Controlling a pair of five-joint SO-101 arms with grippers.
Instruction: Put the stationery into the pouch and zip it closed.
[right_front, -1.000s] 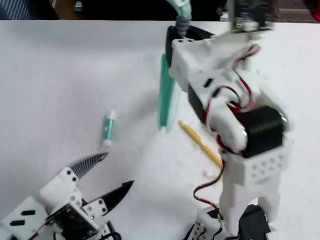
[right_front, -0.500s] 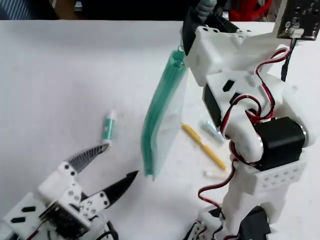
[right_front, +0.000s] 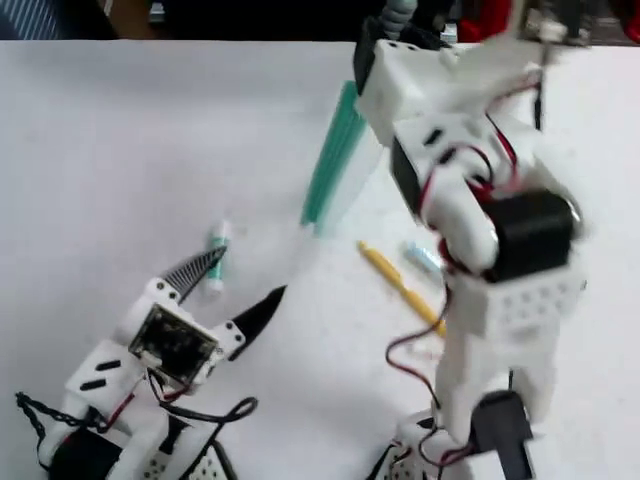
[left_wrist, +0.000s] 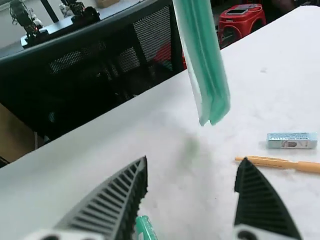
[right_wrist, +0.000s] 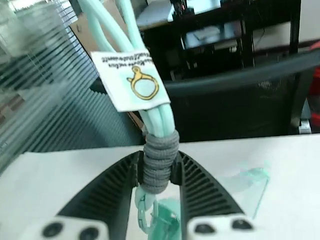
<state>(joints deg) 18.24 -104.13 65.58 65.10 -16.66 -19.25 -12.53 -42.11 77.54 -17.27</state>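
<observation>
A teal and clear pouch (right_front: 335, 160) hangs above the table by its cord loop. My right gripper (right_front: 398, 28) is shut on the grey-wrapped part of that cord (right_wrist: 159, 162), and the pouch (right_wrist: 165, 220) dangles just beneath it. On the white table lie a green-and-white marker (right_front: 215, 255), a yellow pen (right_front: 400, 285) and a small pale blue eraser (right_front: 422, 257). My left gripper (right_front: 232, 290) stands open low over the table, one finger beside the marker. From the left wrist, the pouch (left_wrist: 202, 60) hangs ahead of the left gripper (left_wrist: 194, 165), with the eraser (left_wrist: 291, 140) and pen (left_wrist: 285, 163) beyond.
The right arm's white body (right_front: 490, 260) with red and black wires rises over the pen and eraser. A black mesh chair (left_wrist: 115, 65) stands past the table's far edge. A paper tag (right_wrist: 132, 80) hangs on the cord.
The pouch swung down and toward the left arm, then lifted back up and away. My left gripper has advanced toward the marker, staying open.
</observation>
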